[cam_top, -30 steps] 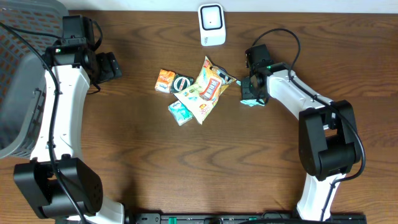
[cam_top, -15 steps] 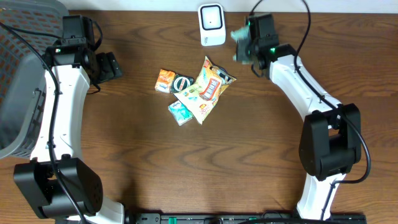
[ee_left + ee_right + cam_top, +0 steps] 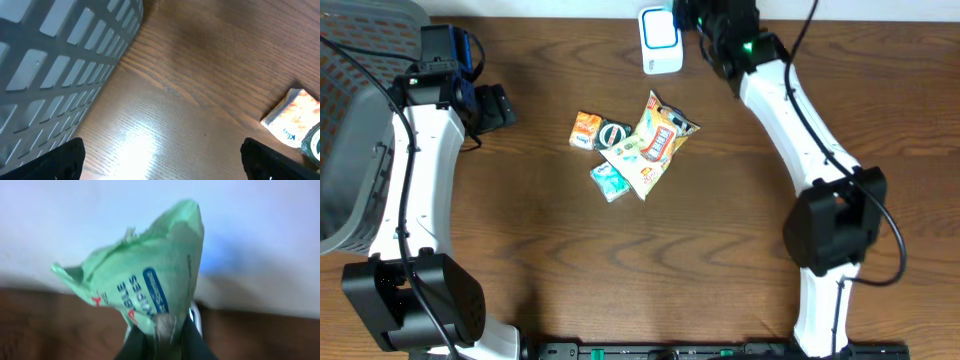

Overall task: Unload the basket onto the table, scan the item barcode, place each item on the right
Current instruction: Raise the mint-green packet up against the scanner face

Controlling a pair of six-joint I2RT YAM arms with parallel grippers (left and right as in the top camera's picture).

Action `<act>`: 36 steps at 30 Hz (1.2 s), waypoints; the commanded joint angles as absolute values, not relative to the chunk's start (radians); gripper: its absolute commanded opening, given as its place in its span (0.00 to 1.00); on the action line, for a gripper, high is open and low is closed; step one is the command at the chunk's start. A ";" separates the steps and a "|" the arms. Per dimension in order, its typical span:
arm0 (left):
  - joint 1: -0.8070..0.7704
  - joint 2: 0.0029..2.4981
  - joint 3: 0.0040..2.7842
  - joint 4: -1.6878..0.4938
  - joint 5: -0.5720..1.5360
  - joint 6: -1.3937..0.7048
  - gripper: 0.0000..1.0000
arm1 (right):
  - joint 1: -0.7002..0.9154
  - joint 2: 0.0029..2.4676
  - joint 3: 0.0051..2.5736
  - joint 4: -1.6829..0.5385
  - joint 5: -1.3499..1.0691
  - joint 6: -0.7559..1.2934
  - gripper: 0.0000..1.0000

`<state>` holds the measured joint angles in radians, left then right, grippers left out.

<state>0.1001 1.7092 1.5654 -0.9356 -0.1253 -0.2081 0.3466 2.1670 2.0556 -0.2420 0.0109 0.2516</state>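
A crumpled green packet [image 3: 150, 280] with blue and red lettering is the item, and my right gripper [image 3: 160, 335] is shut on its lower edge. In the overhead view the right gripper [image 3: 705, 25] hovers at the table's far edge, just right of the white scanner [image 3: 660, 40]. The packet itself is hard to make out from above. My left gripper [image 3: 495, 105] is open over bare wood at the far left, beside the basket. Its dark fingertips [image 3: 65, 160] stand wide apart with nothing between them.
A pile lies mid-table: an orange packet [image 3: 586, 130], a round item [image 3: 613, 133], a yellow snack bag [image 3: 655, 145] and a teal packet [image 3: 610, 180]. A grey slatted basket [image 3: 360, 150] stands at the left edge. The left wrist view shows the basket [image 3: 60, 50] and the orange packet [image 3: 295, 117].
My right arm lifted the green packet from the table right of the pile and carried it up and left to beside the scanner. The left arm stayed put.
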 commanded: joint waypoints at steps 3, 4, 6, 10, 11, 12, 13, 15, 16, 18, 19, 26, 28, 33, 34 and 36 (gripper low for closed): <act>0.102 1.719 1.560 -0.937 -0.123 -0.199 0.98 | 0.349 2.385 2.246 -0.287 0.009 0.201 0.01; 0.102 1.719 1.560 -0.937 -0.123 -0.199 0.98 | 0.355 2.416 2.248 -0.250 0.008 0.166 0.01; 0.102 1.719 1.560 -0.937 -0.123 -0.199 0.97 | 0.365 2.451 2.248 -0.204 0.009 0.106 0.01; 0.102 1.719 1.560 -0.937 -0.123 -0.199 0.97 | 0.387 2.497 2.247 -0.154 0.009 0.035 0.01; 0.102 1.719 1.560 -0.937 -0.123 -0.199 0.98 | 0.389 2.504 2.247 -0.149 0.017 0.036 0.01; 0.102 1.719 1.560 -0.937 -0.123 -0.199 0.98 | 0.393 2.507 2.247 -0.149 0.030 0.036 0.01; 0.102 1.719 1.560 -0.937 -0.123 -0.199 0.98 | 0.394 2.509 2.244 -0.149 0.043 0.036 0.01; 0.102 1.719 1.560 -0.937 -0.123 -0.199 0.98 | 0.395 2.510 2.242 -0.150 0.068 0.036 0.01; 0.102 1.719 1.560 -0.937 -0.123 -0.199 0.98 | 0.395 2.510 2.240 -0.153 0.077 0.036 0.01; 0.102 1.719 1.560 -0.937 -0.123 -0.199 0.98 | 0.395 2.510 2.238 -0.155 0.084 0.036 0.01; 0.102 1.719 1.560 -0.937 -0.123 -0.199 0.98 | 0.394 2.510 2.238 -0.159 0.084 0.036 0.01; 0.102 1.719 1.560 -0.937 -0.123 -0.199 0.98 | 0.389 2.511 2.229 -0.199 0.084 0.035 0.01; 0.102 1.719 1.560 -0.937 -0.123 -0.199 0.98 | 0.385 2.511 2.228 -0.202 0.088 0.035 0.01; 0.102 1.719 1.560 -0.937 -0.123 -0.199 0.97 | 0.371 2.510 2.229 -0.197 0.147 0.036 0.01; 0.102 1.719 1.560 -0.937 -0.123 -0.199 0.98 | 0.365 2.505 2.231 -0.197 0.163 0.036 0.01; 0.102 1.719 1.560 -0.937 -0.123 -0.199 0.98 | 0.355 2.493 2.231 -0.196 0.182 0.036 0.01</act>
<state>0.1001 1.7096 1.5654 -0.9348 -0.1249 -0.2081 0.3801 2.5393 2.2284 -0.2012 0.1188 0.0471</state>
